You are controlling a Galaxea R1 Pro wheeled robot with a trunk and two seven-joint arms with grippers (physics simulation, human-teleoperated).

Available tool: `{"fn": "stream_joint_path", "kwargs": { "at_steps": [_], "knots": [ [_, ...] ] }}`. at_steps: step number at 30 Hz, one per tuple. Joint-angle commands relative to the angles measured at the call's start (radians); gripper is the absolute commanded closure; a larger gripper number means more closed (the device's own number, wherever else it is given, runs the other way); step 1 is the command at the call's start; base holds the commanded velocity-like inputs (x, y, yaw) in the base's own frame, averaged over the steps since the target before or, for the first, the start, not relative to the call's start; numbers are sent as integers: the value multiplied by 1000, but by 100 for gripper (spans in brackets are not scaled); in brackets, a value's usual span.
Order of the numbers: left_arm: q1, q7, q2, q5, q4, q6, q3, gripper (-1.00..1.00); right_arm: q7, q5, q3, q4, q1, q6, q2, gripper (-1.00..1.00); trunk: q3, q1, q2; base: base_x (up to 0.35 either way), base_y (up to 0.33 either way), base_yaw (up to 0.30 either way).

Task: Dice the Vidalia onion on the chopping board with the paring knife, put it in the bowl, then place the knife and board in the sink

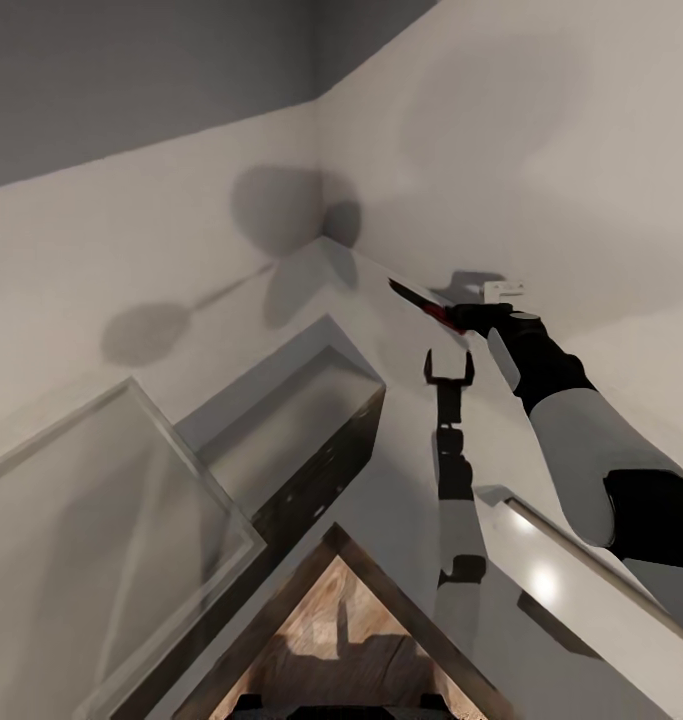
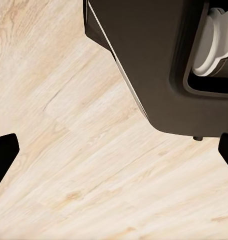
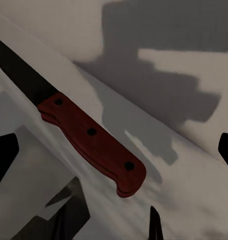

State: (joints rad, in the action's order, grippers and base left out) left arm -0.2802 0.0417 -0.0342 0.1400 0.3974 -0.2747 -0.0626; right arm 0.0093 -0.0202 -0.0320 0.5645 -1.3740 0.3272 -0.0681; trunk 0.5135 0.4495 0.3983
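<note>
The paring knife [image 1: 421, 298], dark blade and reddish handle [image 3: 93, 135], lies against a grey countertop surface [image 3: 189, 210] near the wall corner. My right gripper [image 1: 473, 318] is right at the handle end. In the right wrist view the right gripper [image 3: 116, 155] is open, its fingertips [image 3: 3, 160] far out on either side of the handle and apart from it. My left gripper [image 2: 116, 152] is open over pale wooden floor [image 2: 68, 150], holding nothing. The onion, chopping board and bowl are out of view. A rectangular recess [image 1: 301, 420] shows; I cannot tell whether it is the sink.
The head view is strongly tilted, facing pale walls and a room corner [image 1: 321, 200]. A glassy pane [image 1: 111, 520] stands at the left. A dark forked shape [image 1: 449, 370] shows on the grey surface, perhaps a reflection. The robot's dark base [image 2: 159, 65] is close to the left gripper.
</note>
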Motion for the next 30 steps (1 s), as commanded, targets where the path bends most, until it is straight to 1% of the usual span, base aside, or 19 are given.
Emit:
{"fn": "stream_joint_path", "kwargs": {
  "at_steps": [1,30],
  "knots": [
    [-1,1,-1,10,1,-1,-6,-100,1,-2,-3,2,0,6,-1,-100,3,1,2,0,0,0],
    [-1,0,-4,10,0,-1,-5,-100,9,-3,0,13,0,2,-2,-100,49,1,2,0,0,0]
  ]
}}
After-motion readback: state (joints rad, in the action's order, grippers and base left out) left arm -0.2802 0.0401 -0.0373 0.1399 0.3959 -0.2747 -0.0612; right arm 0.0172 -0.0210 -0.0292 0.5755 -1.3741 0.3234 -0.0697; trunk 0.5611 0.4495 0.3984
